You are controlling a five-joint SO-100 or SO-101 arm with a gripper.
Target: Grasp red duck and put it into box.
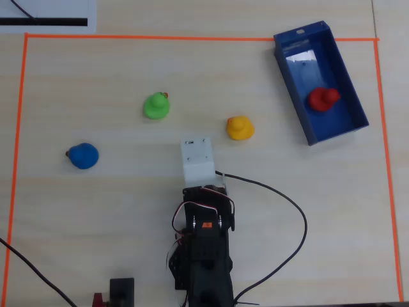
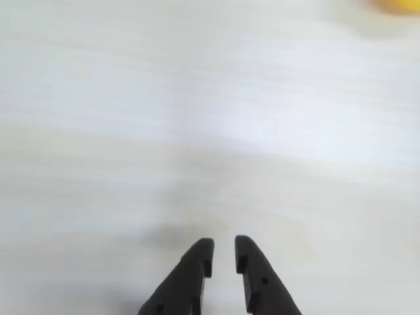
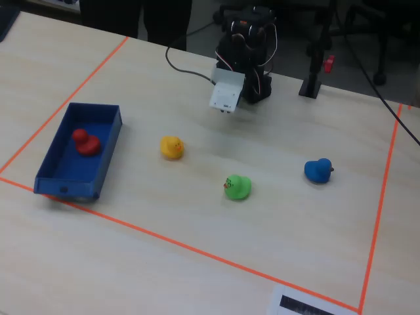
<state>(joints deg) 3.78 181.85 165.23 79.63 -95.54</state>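
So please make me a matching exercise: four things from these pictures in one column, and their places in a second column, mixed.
1. red duck
2. yellow duck
3. blue duck
4. gripper

a. on the table, far left in the overhead view
b. empty, above bare table
c. inside the box
d. on the table, nearest the box

Pairs: 1-c, 2-d, 3-a, 4-b

In the fixed view, the red duck point(image 3: 85, 142) sat inside the blue box point(image 3: 105, 161) at left. 3 ducks, yellow point(image 3: 172, 147), green point(image 3: 237, 187) and blue point(image 3: 318, 170), stood apart on the table point(image 3: 197, 275).
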